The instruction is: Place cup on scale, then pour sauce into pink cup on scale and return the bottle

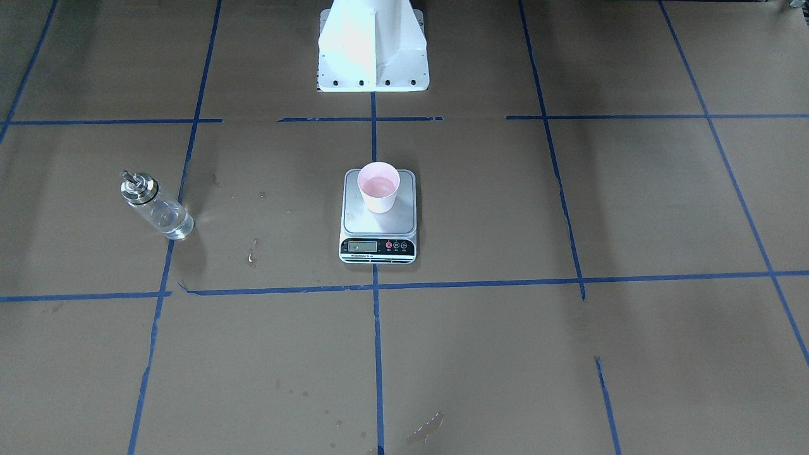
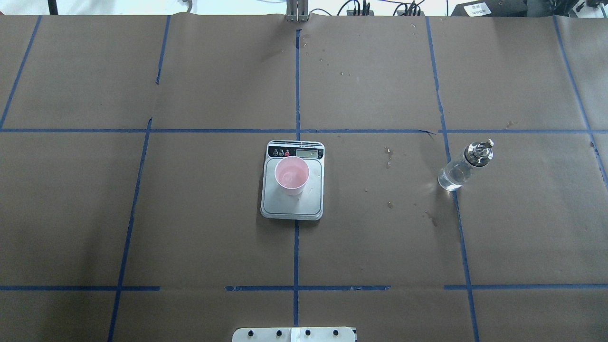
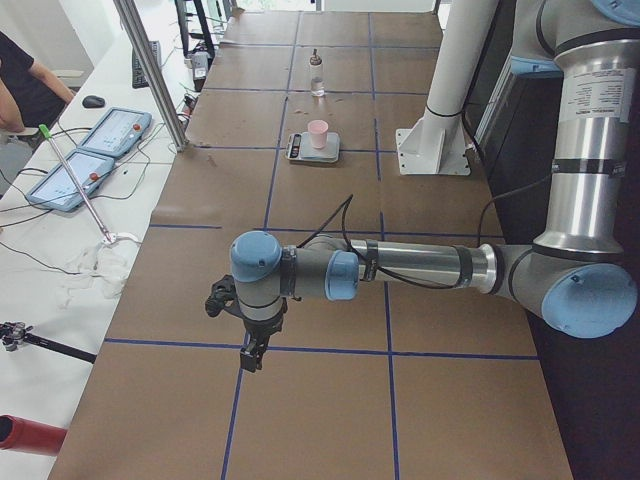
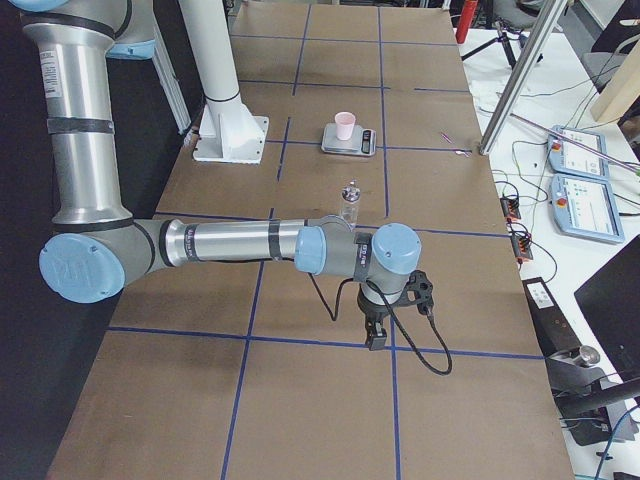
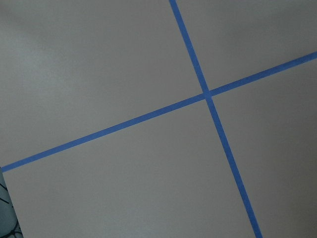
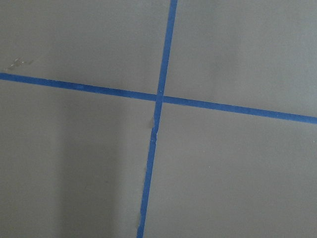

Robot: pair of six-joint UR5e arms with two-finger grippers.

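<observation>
Only the side views catch the left claw (image 3: 250,357) and right claw (image 4: 376,338), too small to tell wide from narrow. The cup (image 2: 291,175) sits on the scale (image 2: 292,207) in the middle of the table (image 2: 190,228). The bottle (image 2: 463,166) stands well apart toward the right end, its clear liquid (image 2: 451,179) barely showing.

Matt brown paper table covering (image 2: 190,213), smooth and faintly creased, is crossed by strips of matt blue tape (image 2: 296,247). A small rectangular kitchen scale (image 2: 292,209) has a satin silver metal platform, a white plastic body and a glossy black front strip. A matt pale pink paper cup (image 2: 291,175) stands on it. At three o'clock from the scale in the overhead view is a clear glass bottle (image 2: 455,175) with a shiny polished silver metal cap (image 2: 479,153). Glossy wet droplets (image 2: 388,156) lie between them. At six o'clock is a smooth white painted robot base (image 2: 294,335).
</observation>
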